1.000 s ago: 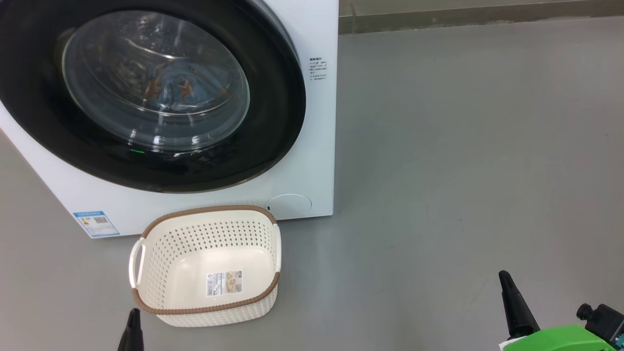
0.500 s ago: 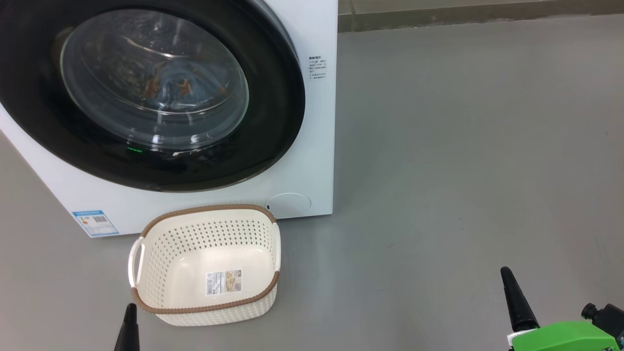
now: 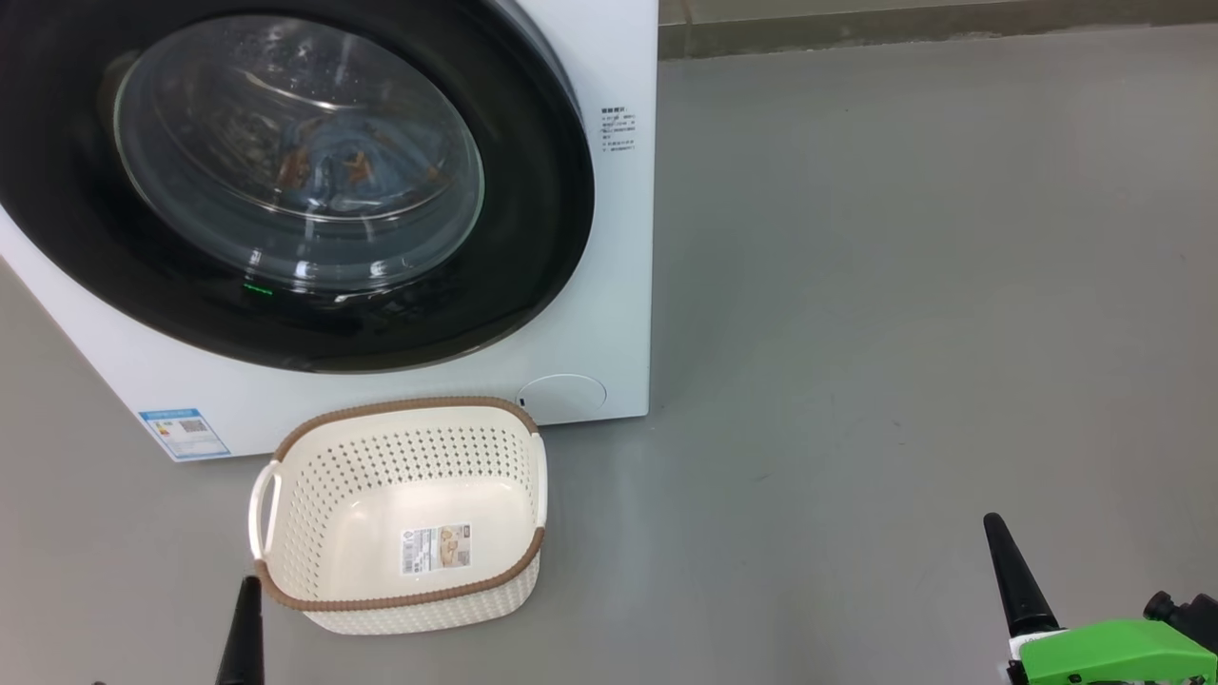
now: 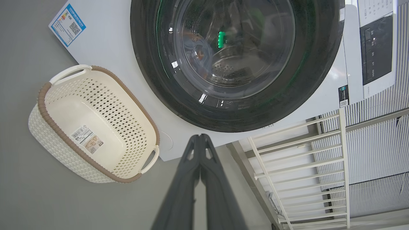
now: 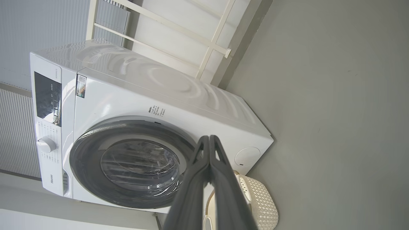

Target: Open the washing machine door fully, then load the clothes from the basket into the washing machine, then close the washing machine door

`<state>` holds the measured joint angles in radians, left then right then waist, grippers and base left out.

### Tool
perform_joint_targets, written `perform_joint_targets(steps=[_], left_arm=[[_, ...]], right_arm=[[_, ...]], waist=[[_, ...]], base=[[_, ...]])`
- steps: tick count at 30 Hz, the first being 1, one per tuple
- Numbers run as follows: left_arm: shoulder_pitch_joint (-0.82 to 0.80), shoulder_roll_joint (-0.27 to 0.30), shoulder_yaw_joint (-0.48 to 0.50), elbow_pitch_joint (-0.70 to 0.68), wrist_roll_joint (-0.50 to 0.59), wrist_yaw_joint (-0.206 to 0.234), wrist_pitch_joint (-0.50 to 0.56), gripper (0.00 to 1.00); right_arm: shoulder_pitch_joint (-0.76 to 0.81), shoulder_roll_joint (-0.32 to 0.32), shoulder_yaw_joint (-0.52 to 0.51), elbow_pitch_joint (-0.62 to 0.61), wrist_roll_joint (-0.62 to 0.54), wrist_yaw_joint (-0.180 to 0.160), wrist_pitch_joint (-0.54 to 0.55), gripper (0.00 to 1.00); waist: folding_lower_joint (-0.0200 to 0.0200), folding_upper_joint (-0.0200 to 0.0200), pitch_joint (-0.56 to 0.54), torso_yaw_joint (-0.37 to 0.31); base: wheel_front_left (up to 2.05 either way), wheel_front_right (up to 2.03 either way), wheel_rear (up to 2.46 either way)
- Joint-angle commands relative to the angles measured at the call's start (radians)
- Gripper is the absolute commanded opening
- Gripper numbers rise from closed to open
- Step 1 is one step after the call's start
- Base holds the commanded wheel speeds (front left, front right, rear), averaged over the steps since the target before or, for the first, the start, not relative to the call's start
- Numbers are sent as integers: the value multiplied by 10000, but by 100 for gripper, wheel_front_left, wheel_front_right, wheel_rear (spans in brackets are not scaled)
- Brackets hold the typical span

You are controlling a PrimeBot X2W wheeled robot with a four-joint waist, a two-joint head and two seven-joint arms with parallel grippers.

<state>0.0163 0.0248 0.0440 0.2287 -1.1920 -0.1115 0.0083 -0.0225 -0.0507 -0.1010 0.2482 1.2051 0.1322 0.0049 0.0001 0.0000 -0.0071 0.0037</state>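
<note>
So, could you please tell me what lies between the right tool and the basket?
In the head view, only bare grey floor lies between the right tool and the basket.

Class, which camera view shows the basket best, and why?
The left wrist view: the basket appears whole and largest, with rim, both handles, label and empty inside. In the head view the basket is whole too, but smaller. The right wrist view shows one end behind the right gripper.

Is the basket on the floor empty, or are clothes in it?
Empty: the basket shows its bare bottom and paper label; the clothes lie behind the door glass.
</note>
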Motion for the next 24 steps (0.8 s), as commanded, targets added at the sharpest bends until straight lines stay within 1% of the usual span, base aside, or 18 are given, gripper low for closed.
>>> perform_joint_targets(steps=[1, 24], left_arm=[[-517, 191, 298, -180, -354, -112, 77, 0], [-992, 234, 564, 48, -2835, -164, 715, 0]], right_arm=[[-491, -34, 131, -218, 373, -8, 92, 0], [-729, -9, -46, -98, 2755, -13, 744, 0]], waist=[[-1, 0, 5, -2], [-1, 0, 68, -25]], base=[[0, 0, 0], [0, 0, 0]])
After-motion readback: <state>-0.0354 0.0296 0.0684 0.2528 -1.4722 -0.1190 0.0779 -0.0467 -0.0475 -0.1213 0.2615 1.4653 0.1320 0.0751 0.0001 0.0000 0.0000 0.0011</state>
